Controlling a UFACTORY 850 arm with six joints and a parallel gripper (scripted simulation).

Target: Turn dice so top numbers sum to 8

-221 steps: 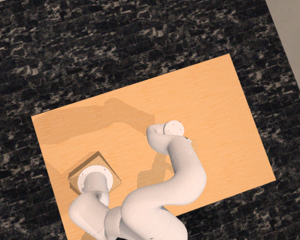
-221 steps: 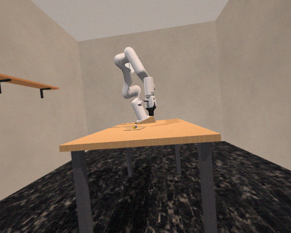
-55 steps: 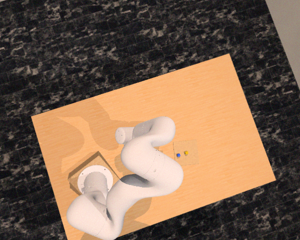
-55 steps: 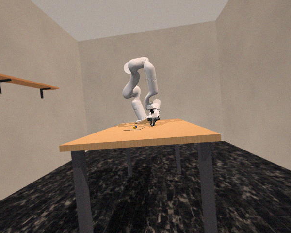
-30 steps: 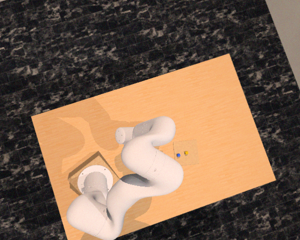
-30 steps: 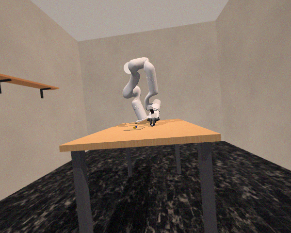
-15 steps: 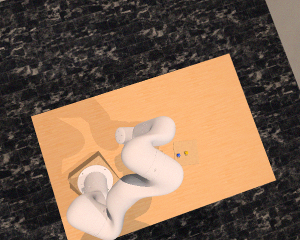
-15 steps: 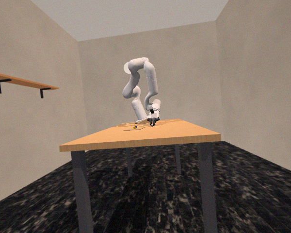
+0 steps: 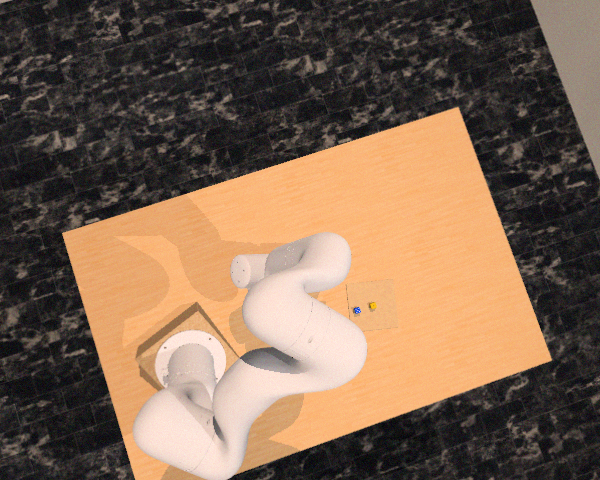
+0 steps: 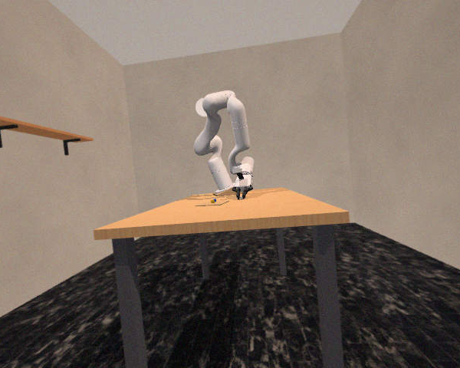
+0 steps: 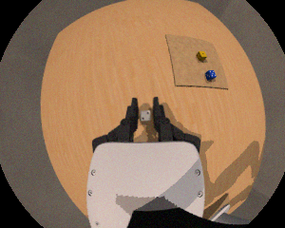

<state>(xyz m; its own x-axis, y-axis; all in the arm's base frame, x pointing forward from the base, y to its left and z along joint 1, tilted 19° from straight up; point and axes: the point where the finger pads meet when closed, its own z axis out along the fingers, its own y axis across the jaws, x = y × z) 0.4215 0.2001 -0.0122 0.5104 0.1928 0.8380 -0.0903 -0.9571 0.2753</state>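
A white die (image 11: 145, 115) lies on the bare table, off the mat. Two dark pips show on its upper face in the wrist view. My gripper (image 11: 145, 104) (image 10: 241, 196) is down at the table, partly open, one finger on each side of the white die with a gap to both. The tan mat (image 9: 385, 290) (image 11: 184, 66) lies flat and bears a yellow die (image 9: 372, 305) (image 11: 201, 55) and a blue die (image 9: 357, 310) (image 11: 210, 75). Their pips are too small to count surely. The arm hides the white die in the top view.
The wooden table (image 9: 424, 206) (image 10: 277, 208) carries the arm's base (image 9: 190, 356). In the wrist view the mat is ahead and to the right of the fingers. A wall shelf (image 10: 36, 129) is far to the left in the exterior view.
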